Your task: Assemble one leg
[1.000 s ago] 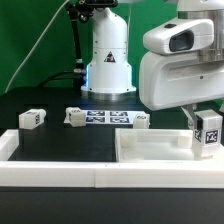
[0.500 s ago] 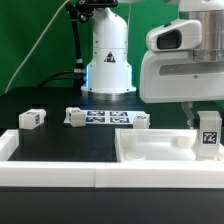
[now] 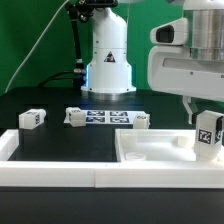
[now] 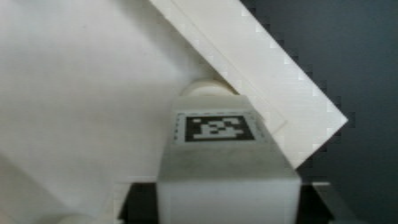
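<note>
- White plastic is filling the pincer (image 3: 205, 122): its jaws are clamping the leg (image 3: 208, 138) by the sides, with the tag sticker facing the exterior camera.
- You are holding that leg upright, long axis vertical, directly under the wrist, so nothing needs reaching for.
- The leg is standing in its seat on the panel (image 3: 160, 158), in the corner at the exterior view's right and inside the raised rim (image 4: 267, 72).
- The wrist view is showing a small round bump (image 4: 210, 88) tucked into that corner, just beyond the leg's tagged face. I am reading it as the seat for the leg.
- The coming move is letting go, I judge: you are screwing the leg into its seat and are needing a fresh grip to turn it further, keeping it from tilting against the rim.
- The panel is serving as a shallow tray, and I am seeing nothing loose lying in it.
- Three other legs are lying outside it on the counter (image 3: 60, 142): one (image 3: 31, 118) well apart, another (image 3: 75, 117) and a third (image 3: 140, 121) at either end of the marker board (image 3: 106, 118).
</note>
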